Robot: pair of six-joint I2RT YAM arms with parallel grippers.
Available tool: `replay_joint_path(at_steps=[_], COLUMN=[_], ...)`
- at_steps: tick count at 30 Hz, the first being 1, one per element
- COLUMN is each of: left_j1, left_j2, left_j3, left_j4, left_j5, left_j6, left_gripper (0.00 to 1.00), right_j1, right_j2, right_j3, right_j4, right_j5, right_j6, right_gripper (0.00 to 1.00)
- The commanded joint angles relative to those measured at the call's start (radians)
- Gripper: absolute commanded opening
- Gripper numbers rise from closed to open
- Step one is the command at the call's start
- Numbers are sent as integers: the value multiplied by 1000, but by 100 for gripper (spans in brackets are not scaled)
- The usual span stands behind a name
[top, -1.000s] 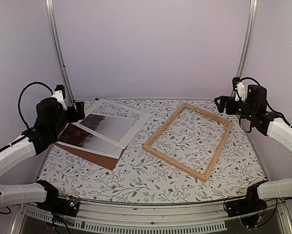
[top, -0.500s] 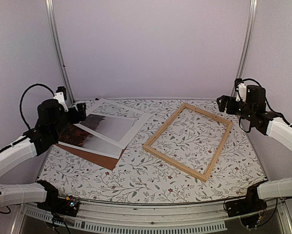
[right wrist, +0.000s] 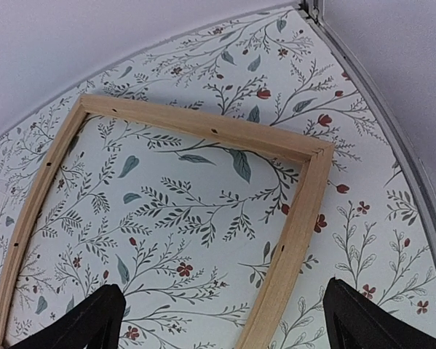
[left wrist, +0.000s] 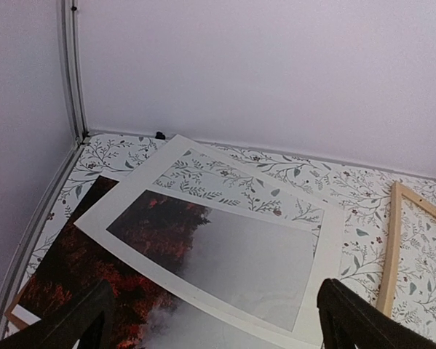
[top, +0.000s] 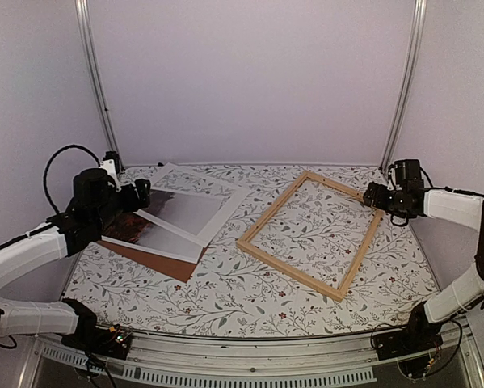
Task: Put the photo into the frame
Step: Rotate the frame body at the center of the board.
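The photo (top: 149,233), dark reddish at its left end and fading to grey, lies flat at the table's left; the white mat's corner covers part of it. In the left wrist view the photo (left wrist: 72,283) shows below and through the mat window. My left gripper (top: 140,194) hovers open at the stack's left edge, its jaws (left wrist: 216,291) spread wide above the photo with nothing between them. The light wood frame (top: 289,269) lies empty at centre right. My right gripper (top: 369,195) is open over the frame's far right corner (right wrist: 305,189), holding nothing (right wrist: 223,291).
A white mat (top: 225,202) with a cut-out window overlaps the photo, and a brown backing board (top: 165,265) pokes out beneath. The floral table cover (top: 225,295) spreads in front. Metal posts (top: 96,89) stand at the back corners, close to white walls.
My left gripper has moved right and forward towards the stack. My right arm has dropped and stretched out, bringing its gripper low over the frame's far right corner. Both stayed open.
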Motion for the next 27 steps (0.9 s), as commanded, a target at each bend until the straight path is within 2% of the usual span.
replay_joint_path(at_steps=[1,4,10,27], left_j1=[-14,-14,-16,-16], left_j2=[33,46,57,107], left_j3=[24,25,25,38], left_j4=[-21,-22,-11,-3], left_j5=[43,56,78,106], left_j6=[-42,-58,-64,-60], left_gripper=[100,100,100,100], right_j1=[-22,-34,-60,-75], right_j2=[107,176,276,419], right_j3=[-8,0,31,152], right_j4=[19,33,37,-25], right_j5=[-47,-85,-33,-141], right_j6=[36,29,14,-68], right_gripper=[98,95,89,37])
